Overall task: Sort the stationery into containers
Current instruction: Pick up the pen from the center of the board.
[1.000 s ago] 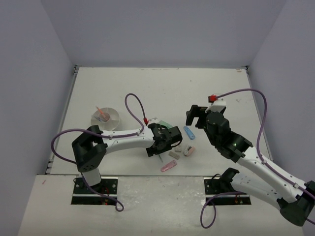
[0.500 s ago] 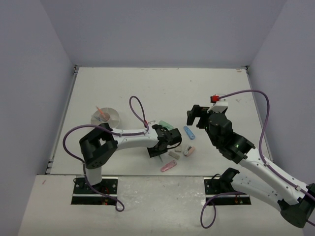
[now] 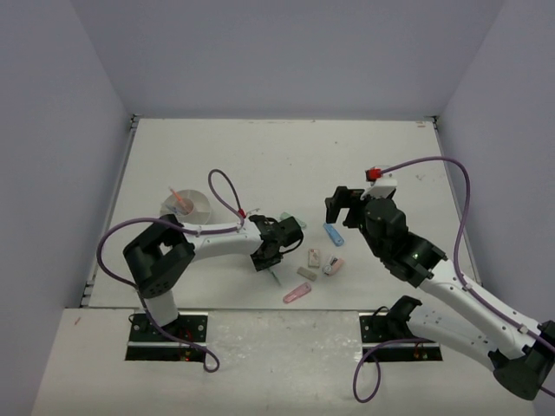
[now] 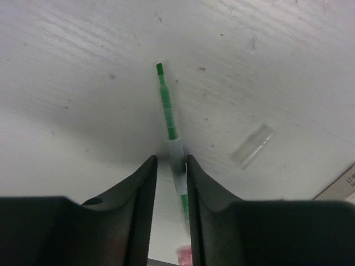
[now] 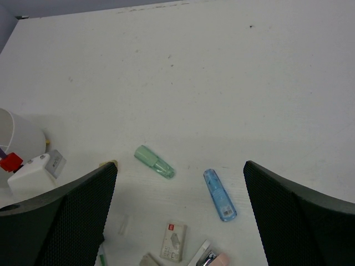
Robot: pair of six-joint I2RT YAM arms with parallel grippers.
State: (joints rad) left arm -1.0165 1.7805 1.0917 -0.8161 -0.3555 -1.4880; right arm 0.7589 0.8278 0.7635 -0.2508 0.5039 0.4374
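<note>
The left tool stands half-closed astride the green pen, with a gap on one side, so it is not yet clamped. The pen lies flat on the desk, its length running straight ahead from the jaws. The white cup sits to this arm's left. The right tool hangs wide open, farther from the pen.

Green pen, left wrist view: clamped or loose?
Loose. The green pen lies on the table between the left gripper's fingers, against one finger, with a visible gap to the other.
</note>
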